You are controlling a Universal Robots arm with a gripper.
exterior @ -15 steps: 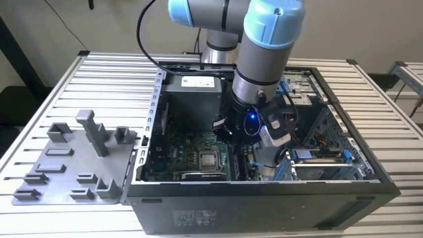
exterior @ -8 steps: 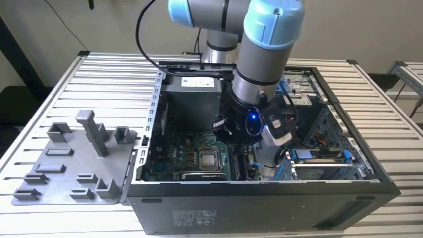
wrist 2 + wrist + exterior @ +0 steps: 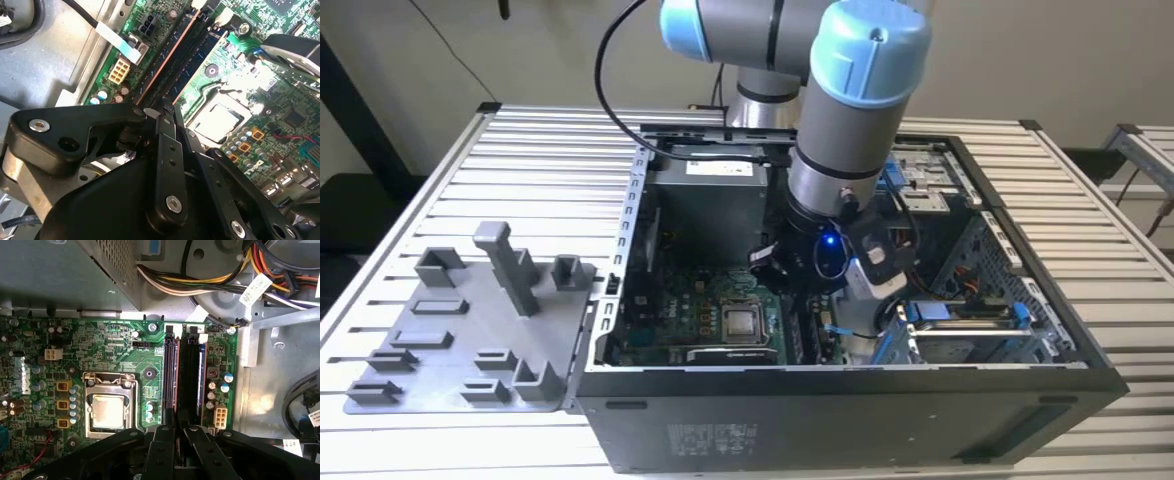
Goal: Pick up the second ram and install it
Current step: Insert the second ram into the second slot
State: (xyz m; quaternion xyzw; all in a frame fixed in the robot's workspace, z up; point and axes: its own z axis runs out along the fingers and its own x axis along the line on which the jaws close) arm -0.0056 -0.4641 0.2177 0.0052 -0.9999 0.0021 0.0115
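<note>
**Fingers pinch ram at its slot**

The black fingers (image 3: 162,445), drawn almost together, pinch the end of the ram (image 3: 172,380), which stands on edge in its slot on the green board (image 3: 110,340). In the exterior view, the open case (image 3: 854,420) sits on the table (image 3: 520,140). The arm (image 3: 854,130) reaches down into it, and a grey tray (image 3: 454,320) lies at the case's nine o'clock.

Arm (image 3: 847,130): grey metal tube segments, light blue caps on the joints.
Cable (image 3: 607,90): black, it runs beside the arm, upper middle of the frame.
Wrist (image 3: 825,252): black housing, small blue light.
Gripper (image 3: 179,432): black linkage bars, silver screws.
</note>
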